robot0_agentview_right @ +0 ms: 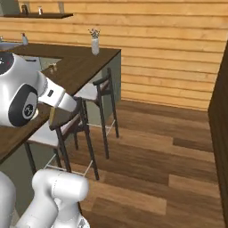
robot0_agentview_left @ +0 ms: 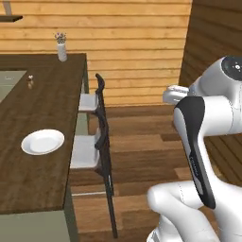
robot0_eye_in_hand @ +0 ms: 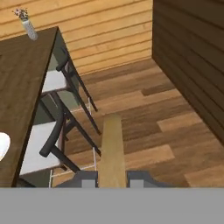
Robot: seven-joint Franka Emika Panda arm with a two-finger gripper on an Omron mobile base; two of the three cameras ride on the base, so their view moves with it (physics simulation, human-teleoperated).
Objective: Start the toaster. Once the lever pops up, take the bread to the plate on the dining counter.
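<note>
In the hand view my gripper (robot0_eye_in_hand: 112, 179) is shut on the bread (robot0_eye_in_hand: 112, 146), a tan slice seen edge-on that sticks out between the two dark fingertips (robot0_eye_in_hand: 85, 178) over the wooden floor. The white plate (robot0_agentview_left: 42, 142) lies bare on the dark brown top of the dining counter (robot0_agentview_left: 42, 189), left of my arm; its rim just shows at the left edge of the hand view (robot0_eye_in_hand: 2, 146). The bread hangs to the right of the counter (robot0_eye_in_hand: 17, 87), beyond the stools. The toaster and its lever are out of view.
Two black-framed stools with pale seats (robot0_agentview_left: 85, 151) (robot0_agentview_left: 88, 101) stand along the counter's right side, between me and the plate. A white vase (robot0_agentview_left: 61, 49) sits at the far corner, a small shaker (robot0_agentview_left: 30, 81) further left. A dark wooden wall (robot0_eye_in_hand: 192, 65) closes the right.
</note>
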